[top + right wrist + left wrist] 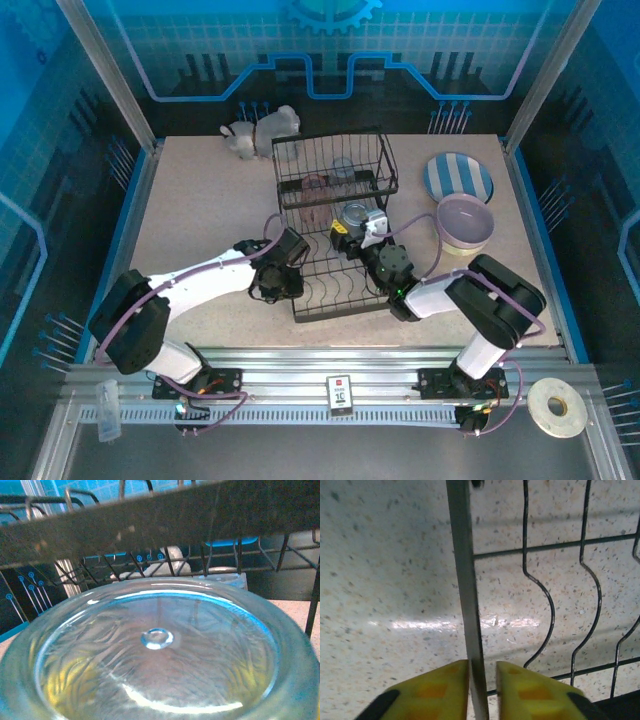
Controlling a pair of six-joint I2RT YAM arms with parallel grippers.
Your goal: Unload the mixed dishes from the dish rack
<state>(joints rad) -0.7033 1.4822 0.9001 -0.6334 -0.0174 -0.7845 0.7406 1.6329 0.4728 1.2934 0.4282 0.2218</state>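
Speckled table [200, 210] bears dish rack [320, 272], striped plate [458, 177], lavender bowl [465, 222], white figurine [262, 132]

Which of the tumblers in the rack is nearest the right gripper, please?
The blue-grey tumbler in the middle of the rack, right beside the right gripper. The pink tumbler and the other pale tumbler stand farther back, away from it.

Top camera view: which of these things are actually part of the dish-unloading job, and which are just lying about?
Part of the job: dish rack, blue-grey tumbler, pink tumbler, striped plate, lavender bowl.

Just lying about: white animal figurine, tape roll.
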